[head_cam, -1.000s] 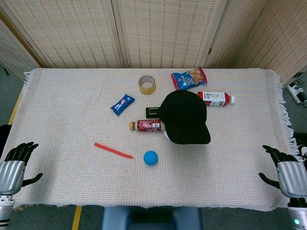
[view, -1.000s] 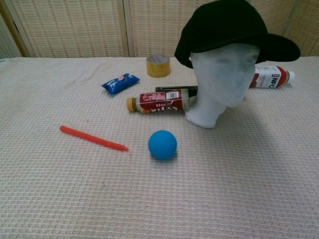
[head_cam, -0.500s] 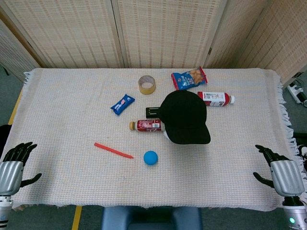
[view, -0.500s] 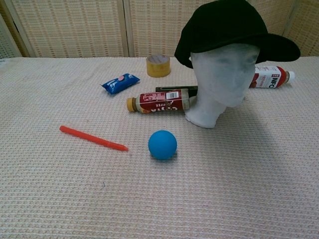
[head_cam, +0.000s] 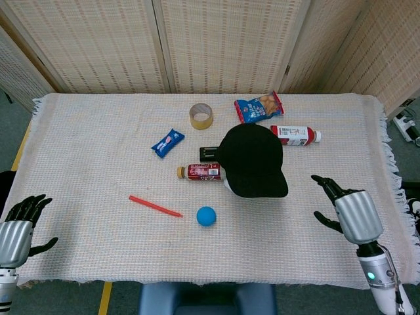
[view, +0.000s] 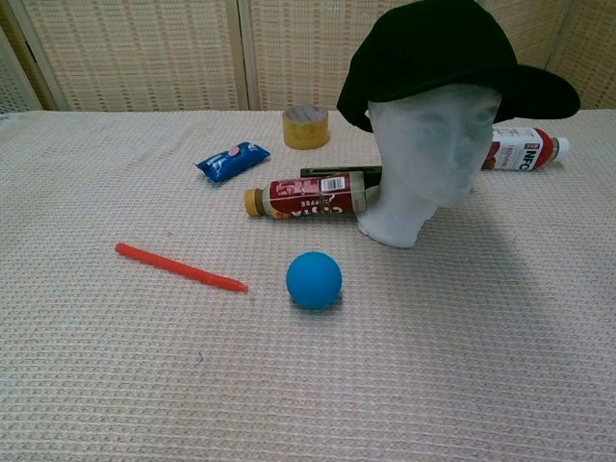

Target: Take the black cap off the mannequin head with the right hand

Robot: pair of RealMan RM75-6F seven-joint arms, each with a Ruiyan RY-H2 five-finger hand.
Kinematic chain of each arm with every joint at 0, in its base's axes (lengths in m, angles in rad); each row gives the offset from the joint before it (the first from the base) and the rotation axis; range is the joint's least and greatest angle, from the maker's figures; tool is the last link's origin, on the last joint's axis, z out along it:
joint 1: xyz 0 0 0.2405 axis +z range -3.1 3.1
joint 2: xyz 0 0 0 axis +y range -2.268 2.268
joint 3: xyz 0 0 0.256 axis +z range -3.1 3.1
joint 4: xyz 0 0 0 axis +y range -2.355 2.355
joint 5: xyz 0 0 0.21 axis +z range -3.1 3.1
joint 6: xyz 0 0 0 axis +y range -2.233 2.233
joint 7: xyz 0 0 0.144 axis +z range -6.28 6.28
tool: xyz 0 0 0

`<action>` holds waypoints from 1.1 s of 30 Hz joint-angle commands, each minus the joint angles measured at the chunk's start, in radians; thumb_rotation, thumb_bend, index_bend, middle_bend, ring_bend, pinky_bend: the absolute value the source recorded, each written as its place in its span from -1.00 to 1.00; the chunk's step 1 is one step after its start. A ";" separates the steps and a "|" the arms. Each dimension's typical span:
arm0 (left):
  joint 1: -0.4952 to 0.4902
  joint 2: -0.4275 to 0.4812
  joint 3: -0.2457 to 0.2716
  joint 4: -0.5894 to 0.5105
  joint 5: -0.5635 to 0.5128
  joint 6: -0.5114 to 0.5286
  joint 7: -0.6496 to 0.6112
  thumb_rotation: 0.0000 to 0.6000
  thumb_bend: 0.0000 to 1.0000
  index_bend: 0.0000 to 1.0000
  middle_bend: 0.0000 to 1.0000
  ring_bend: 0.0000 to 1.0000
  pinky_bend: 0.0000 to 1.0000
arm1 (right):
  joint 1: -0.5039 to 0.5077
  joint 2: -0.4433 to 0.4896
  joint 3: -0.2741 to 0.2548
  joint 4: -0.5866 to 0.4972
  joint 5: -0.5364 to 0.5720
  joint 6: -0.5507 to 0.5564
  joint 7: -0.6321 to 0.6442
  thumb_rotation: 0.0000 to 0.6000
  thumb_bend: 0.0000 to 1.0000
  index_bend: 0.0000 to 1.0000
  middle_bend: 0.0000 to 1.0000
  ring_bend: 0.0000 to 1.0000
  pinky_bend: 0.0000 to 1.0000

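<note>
Your right hand hovers empty, fingers spread, at 3 o'clock of the smooth black cap seated on the matte white foam mannequin head; bottle behind reads "NFC".

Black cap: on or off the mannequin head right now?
On. The black cap sits over the crown of the white mannequin head; the right hand is apart from it, holding nothing.

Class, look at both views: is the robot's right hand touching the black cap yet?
Apart. The head view shows bare cloth between the right hand and the black cap.
</note>
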 commanded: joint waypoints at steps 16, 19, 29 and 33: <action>0.003 -0.002 0.002 0.015 -0.019 -0.017 -0.022 1.00 -0.84 -0.54 -0.64 -0.72 -0.60 | 0.168 -0.275 0.062 0.106 0.013 -0.064 -0.039 1.00 -0.70 -0.26 -0.12 0.67 0.82; 0.003 -0.003 0.004 0.020 -0.021 -0.021 -0.031 1.00 -0.84 -0.51 -0.64 -0.72 -0.60 | 0.181 -0.318 0.072 0.146 0.003 -0.035 -0.024 1.00 -0.63 -0.11 -0.03 0.70 0.86; 0.005 -0.002 0.008 0.031 -0.029 -0.035 -0.052 1.00 -0.84 -0.45 -0.64 -0.72 -0.60 | 0.222 -0.395 0.099 0.240 -0.007 0.007 0.001 1.00 -0.33 0.42 0.30 0.81 1.00; 0.005 -0.002 0.010 0.032 -0.033 -0.039 -0.056 1.00 -0.84 -0.43 -0.64 -0.72 -0.60 | 0.237 -0.411 0.103 0.268 -0.019 0.024 0.011 1.00 -0.17 0.59 0.42 0.86 1.00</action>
